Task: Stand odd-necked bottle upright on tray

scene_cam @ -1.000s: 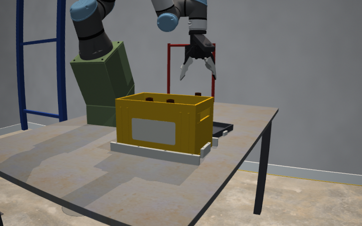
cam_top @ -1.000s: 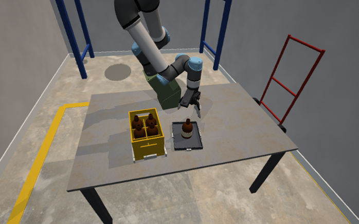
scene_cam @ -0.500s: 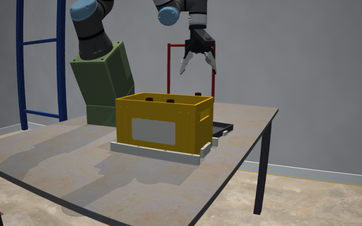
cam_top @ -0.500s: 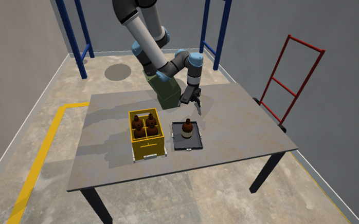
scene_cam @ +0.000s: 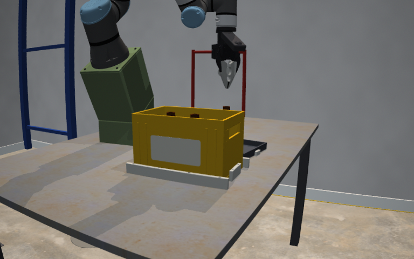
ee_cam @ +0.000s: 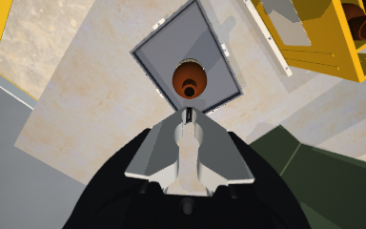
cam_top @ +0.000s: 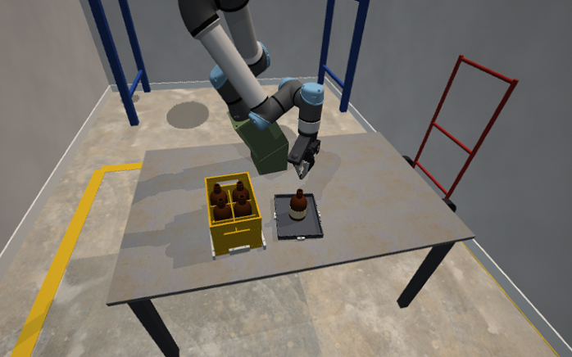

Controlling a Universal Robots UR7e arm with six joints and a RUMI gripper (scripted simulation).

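A brown bottle [cam_top: 298,202] [ee_cam: 190,76] with a pale label stands upright on the dark tray [cam_top: 283,232] [ee_cam: 154,40]. In the exterior view only the top of its neck [scene_cam: 226,107] shows above the crate's rim. My gripper [cam_top: 301,176] [scene_cam: 227,86] [ee_cam: 189,108] is shut and empty, fingertips together, above and behind the bottle, apart from it. The yellow crate [cam_top: 236,238] [scene_cam: 180,126] [ee_cam: 334,33] holds several brown bottles, with their necks upright. Differences in neck thickness are too small to tell here.
White brackets [cam_top: 239,249] [scene_cam: 177,175] stand along the crate's foot. The green robot base [cam_top: 271,159] [scene_cam: 117,97] [ee_cam: 315,172] is behind the crate, at the table's back edge. A red hand truck [cam_top: 471,153] stands beyond the table's right side.
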